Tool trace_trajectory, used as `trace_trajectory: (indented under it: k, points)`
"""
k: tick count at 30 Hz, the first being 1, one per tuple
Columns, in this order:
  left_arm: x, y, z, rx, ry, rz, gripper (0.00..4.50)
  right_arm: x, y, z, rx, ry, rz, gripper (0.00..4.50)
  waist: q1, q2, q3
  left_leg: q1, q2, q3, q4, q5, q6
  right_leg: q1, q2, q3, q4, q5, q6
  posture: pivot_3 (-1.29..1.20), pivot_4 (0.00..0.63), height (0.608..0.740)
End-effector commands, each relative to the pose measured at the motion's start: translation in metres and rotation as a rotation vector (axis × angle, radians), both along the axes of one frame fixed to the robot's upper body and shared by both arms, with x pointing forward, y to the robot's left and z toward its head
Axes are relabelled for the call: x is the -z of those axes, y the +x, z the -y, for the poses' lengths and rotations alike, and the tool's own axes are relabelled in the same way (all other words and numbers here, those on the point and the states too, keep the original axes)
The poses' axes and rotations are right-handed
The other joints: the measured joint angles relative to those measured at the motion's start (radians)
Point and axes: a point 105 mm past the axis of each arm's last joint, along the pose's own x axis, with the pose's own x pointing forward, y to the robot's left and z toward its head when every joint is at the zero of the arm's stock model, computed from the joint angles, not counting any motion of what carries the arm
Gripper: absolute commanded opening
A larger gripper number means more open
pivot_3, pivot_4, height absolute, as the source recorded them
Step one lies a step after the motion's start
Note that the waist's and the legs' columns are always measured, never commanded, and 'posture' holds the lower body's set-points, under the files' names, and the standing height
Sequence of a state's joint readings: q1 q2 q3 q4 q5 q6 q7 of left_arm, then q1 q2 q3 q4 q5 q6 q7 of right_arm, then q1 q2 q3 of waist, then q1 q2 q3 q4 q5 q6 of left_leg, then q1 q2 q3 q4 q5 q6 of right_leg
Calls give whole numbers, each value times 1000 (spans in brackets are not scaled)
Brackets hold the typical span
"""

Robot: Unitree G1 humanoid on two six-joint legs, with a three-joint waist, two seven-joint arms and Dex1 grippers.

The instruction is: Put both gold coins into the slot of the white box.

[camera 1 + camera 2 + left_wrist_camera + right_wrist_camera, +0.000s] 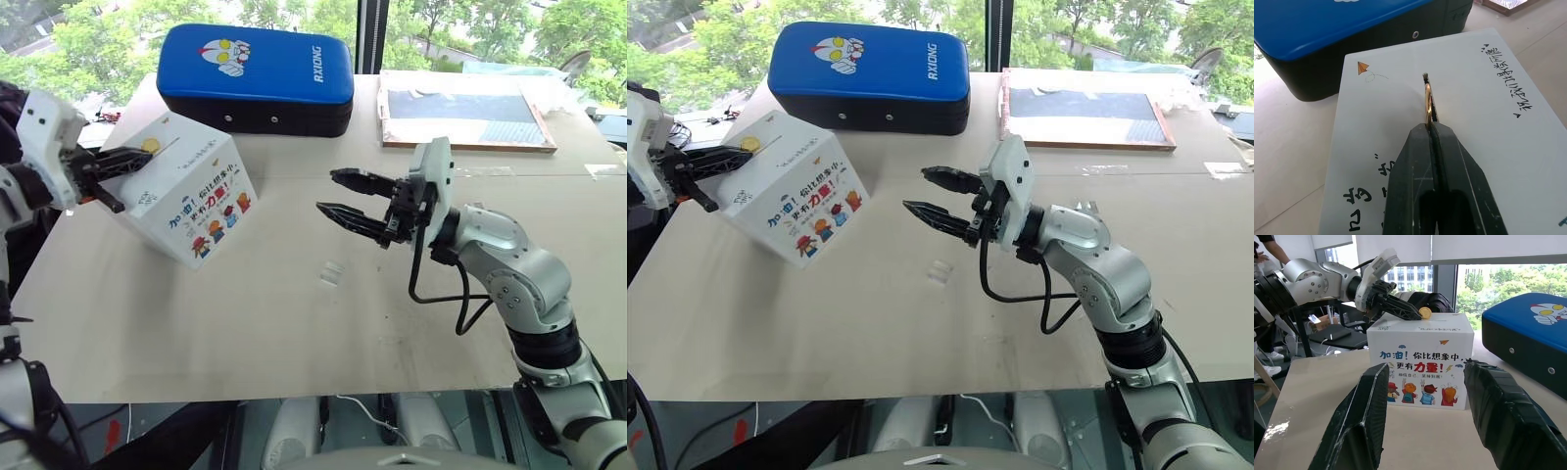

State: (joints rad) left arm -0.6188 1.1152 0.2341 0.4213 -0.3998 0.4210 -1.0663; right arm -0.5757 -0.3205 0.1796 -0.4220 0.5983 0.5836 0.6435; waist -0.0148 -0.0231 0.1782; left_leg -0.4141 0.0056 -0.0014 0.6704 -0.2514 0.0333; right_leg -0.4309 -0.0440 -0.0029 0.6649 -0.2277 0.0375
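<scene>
Left gripper (1418, 313) jaws clamped on gold coin (1427, 103), coin on edge, sticking out past jaw tips. Slot (1434, 105) directly under coin, in printed top face of white box (191, 191) (coin rim looks at slot mouth, can't tell if it's in). Box on counter (294, 313), in front of blue padded case (255, 73). Right gripper (338, 196) jaws apart, nothing between them, pointing toward box, well apart from it.

i count one gold coin (1424, 312), one white box (191, 201), one blue padded case (255, 78), a few small bits of clear tape (331, 272), one framed board (465, 110) and two grippers.
</scene>
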Motion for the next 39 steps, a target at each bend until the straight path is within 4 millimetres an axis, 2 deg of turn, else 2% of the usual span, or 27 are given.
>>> trace_trajectory:
  k: [1,10,14,19,26,31,39]
  points:
    - [14,1,-3,-17,2,-51,0,-18,-7,2,-6,34,72,2589,0,0,0,0,0,0,0,0,0,0,0,0,0,0,0,0,150,740]
    - [30,-3,1,27,-178,-149,0,-16,-7,-2,-10,45,70,2589,0,1,-1,1,0,0,1,0,0,1,0,0,0,0,0,0,150,740]
    - [22,1,-8,22,-318,-154,0,-15,-6,-4,-5,57,71,2589,1,1,-2,1,-1,0,1,0,0,1,0,0,1,0,0,0,150,740]
    - [25,3,-20,2,-363,-192,0,-13,-6,-6,11,70,79,2589,-1,2,-2,3,-1,0,2,0,0,1,1,0,5,0,0,0,150,740]
    - [34,3,-32,-26,-322,-236,0,-13,-6,-7,23,84,87,2589,-7,3,-2,8,-1,3,2,0,0,1,1,4,12,-1,0,0,150,740]
    - [34,1,-30,14,-278,-259,0,-15,-6,-8,24,91,91,2589,-20,3,-3,16,0,7,1,0,0,7,2,8,13,-1,0,0,150,740]
    - [36,1,-27,40,-224,-297,0,-17,-5,-8,32,98,97,2589,-22,2,-3,17,0,8,1,0,0,8,1,10,12,-1,0,0,150,740]
